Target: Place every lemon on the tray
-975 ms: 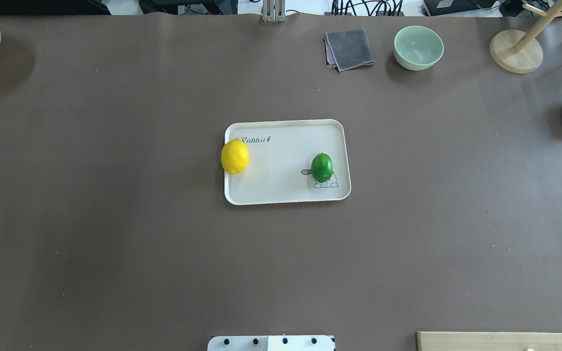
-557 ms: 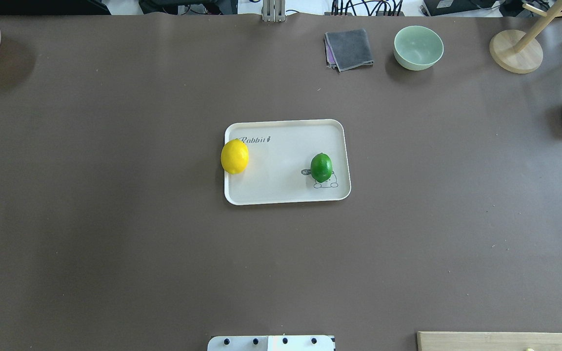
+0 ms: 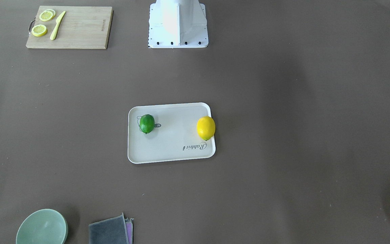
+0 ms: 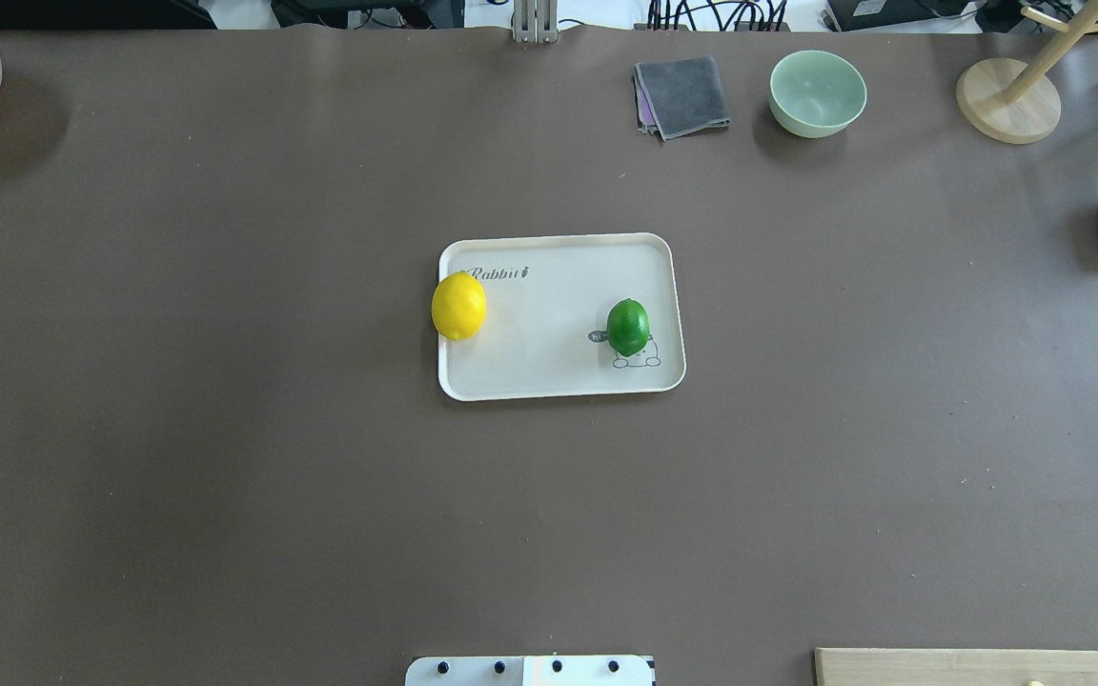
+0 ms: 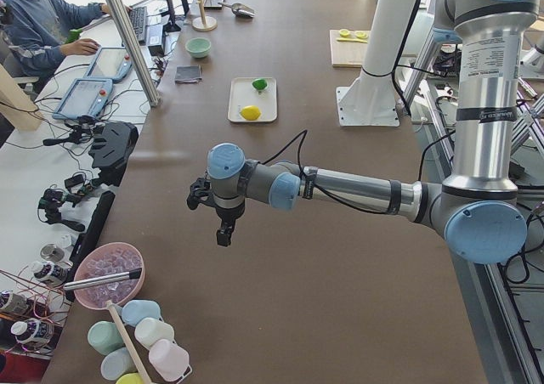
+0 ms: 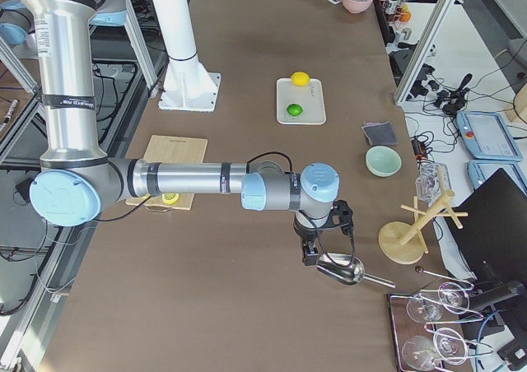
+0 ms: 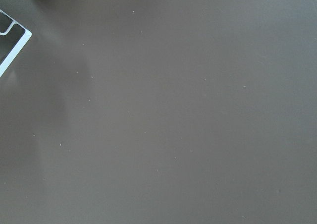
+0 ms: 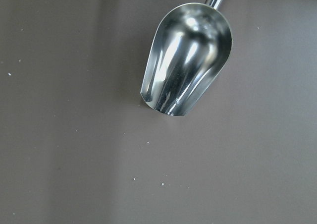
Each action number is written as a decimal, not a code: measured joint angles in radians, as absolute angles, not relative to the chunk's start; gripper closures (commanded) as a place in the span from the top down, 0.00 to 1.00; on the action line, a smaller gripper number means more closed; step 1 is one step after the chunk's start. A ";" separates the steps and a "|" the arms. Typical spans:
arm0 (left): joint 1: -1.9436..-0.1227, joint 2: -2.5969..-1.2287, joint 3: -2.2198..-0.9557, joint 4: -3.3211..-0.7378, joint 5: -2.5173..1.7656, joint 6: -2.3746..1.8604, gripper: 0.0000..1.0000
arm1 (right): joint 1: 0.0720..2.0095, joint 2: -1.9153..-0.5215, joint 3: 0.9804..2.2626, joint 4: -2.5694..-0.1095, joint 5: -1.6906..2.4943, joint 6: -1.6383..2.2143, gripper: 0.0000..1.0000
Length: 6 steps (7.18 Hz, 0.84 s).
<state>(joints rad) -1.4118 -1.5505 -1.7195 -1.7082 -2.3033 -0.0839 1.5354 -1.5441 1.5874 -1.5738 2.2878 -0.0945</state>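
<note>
Brown matting covers the table. At its left end the left gripper [image 5: 223, 234] hangs over the mat; I cannot tell how its jaws stand. On the tray [image 4: 549, 379] the yellow lemon [image 4: 458, 305] lodges against the left rim, which likely stops it rolling, and the green lemon [image 4: 629, 327] sits on the cartoon drawing. The right gripper [image 6: 310, 255] hangs above a steel scoop [image 8: 185, 60], its jaws equally unreadable. Both arms seem parked, the task done.

The left pincer [image 5: 223, 234] and right pincer [image 6: 310, 256] are too small to read.
</note>
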 measured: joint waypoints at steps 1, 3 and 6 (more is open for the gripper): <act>-1.412 -1.546 -1.719 -1.709 -2.289 -0.084 0.98 | 1.536 -1.541 1.588 -1.574 2.288 -0.092 1.00; -1.413 -1.544 -1.717 -1.710 -2.283 -0.088 0.98 | 1.537 -1.538 1.591 -1.574 2.290 -0.091 1.00; -1.412 -1.543 -1.712 -1.710 -2.287 -0.092 0.98 | 1.537 -1.551 1.590 -1.575 2.301 -0.089 1.00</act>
<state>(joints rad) -1.4118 -1.5435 -1.7118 -1.7105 -2.2867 -0.0917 1.5370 -1.5505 1.5900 -1.5745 2.3013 -0.0890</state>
